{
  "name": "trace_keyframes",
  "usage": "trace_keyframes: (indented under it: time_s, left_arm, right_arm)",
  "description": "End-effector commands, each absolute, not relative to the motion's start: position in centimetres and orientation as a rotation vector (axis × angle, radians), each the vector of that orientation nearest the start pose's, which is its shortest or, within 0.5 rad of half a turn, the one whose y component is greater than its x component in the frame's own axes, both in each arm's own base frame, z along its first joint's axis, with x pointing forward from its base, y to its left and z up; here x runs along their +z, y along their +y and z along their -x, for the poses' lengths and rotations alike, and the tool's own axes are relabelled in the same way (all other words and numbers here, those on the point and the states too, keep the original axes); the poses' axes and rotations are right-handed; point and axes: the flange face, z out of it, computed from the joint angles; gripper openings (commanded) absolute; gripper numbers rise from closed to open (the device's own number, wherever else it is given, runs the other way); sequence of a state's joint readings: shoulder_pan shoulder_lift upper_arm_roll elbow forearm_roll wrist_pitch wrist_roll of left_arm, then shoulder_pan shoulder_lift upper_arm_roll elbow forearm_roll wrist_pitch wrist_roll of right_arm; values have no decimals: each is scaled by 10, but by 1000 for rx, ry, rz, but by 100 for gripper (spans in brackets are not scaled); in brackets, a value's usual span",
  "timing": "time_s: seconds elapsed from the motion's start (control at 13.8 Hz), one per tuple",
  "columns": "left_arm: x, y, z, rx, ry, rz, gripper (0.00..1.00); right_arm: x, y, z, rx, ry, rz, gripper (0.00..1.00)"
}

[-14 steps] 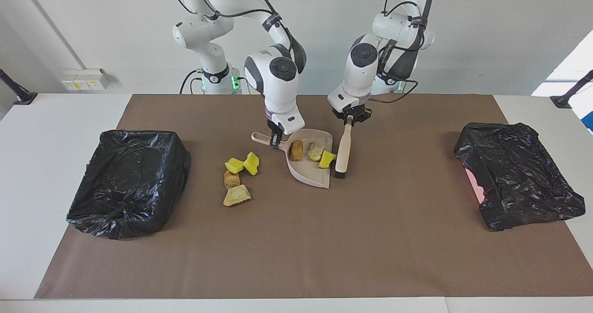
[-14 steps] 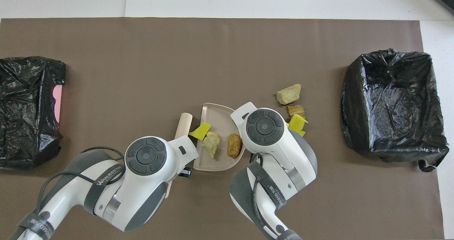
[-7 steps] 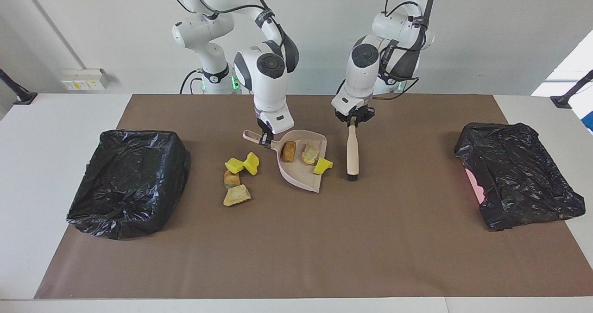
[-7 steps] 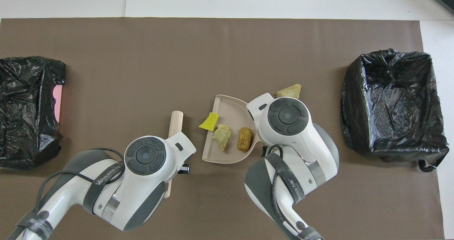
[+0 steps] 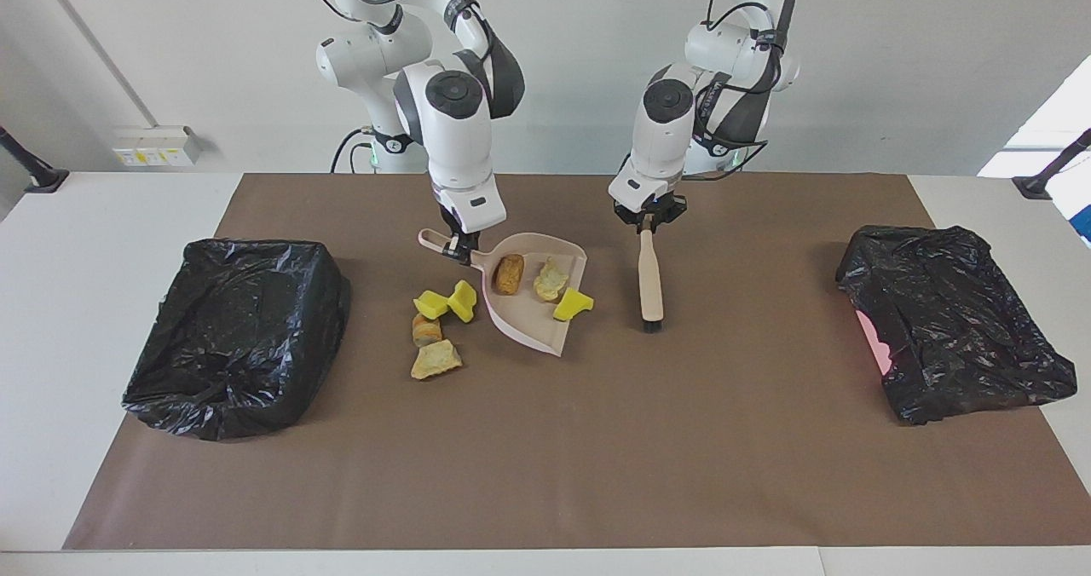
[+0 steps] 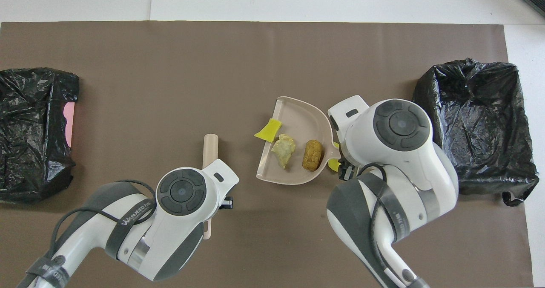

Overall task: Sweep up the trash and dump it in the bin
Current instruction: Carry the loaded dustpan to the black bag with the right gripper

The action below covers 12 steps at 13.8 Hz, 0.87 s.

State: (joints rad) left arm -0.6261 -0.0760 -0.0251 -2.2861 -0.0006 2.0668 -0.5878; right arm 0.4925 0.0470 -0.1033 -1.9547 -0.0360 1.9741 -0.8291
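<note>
A pale dustpan [image 5: 533,303] is held raised and tilted near the middle of the counter [image 5: 51,244]; three pieces of trash [image 5: 550,279] lie in it: a tan lump, a pale lump and a yellow sponge piece at its open lip. Four more pieces [image 5: 439,325] lie on the brown mat [image 5: 597,440] beside the pan, toward the right arm's end. A bin lined with a black bag [image 5: 234,333] stands near that end of the counter, its inside showing only black bag; a second black-bagged bin [image 5: 950,329] with a pink patch stands near the left arm's end. A white wall rises past the counter's edge. The right gripper [image 5: 458,248] has its fingers closed on the dustpan's handle. The left gripper [image 5: 649,222] has its fingers clamped on the top of a brush [image 5: 650,282], held roughly level with its bristle end pointing away from the arm.
</note>
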Motion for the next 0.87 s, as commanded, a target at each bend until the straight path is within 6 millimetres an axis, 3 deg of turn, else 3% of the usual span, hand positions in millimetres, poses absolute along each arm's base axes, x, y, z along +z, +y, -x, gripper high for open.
trace_keyframes:
  time_s: [0.0,0.22,0.29,0.51,0.65,0.8]
  left_arm:
    - [380,-317,-360,97,53,3080,0]
    - [377,-344,-309,30,-12,3119,0]
    - [377,-351,-281,12,6,3130,0]
    - [374,-355,-225,-32,-20,3168,0]
    - [360,-371,-189,-36,-1,3179,0]
    - [357,-378,-166,-33,27,3199,0]
  right_arm:
    - [485,164,-538,-30,-1855,2561,0]
    - [502,99,-558,-161,-1773,2488,0]
    - [504,72,-564,-219,-1733,2456,0]
    - [507,8,-572,-320,-1655,2396,0]
    - [498,-33,-580,-368,-1618,2345,0]
    - [503,-48,-587,-385,-1620,2325,0]
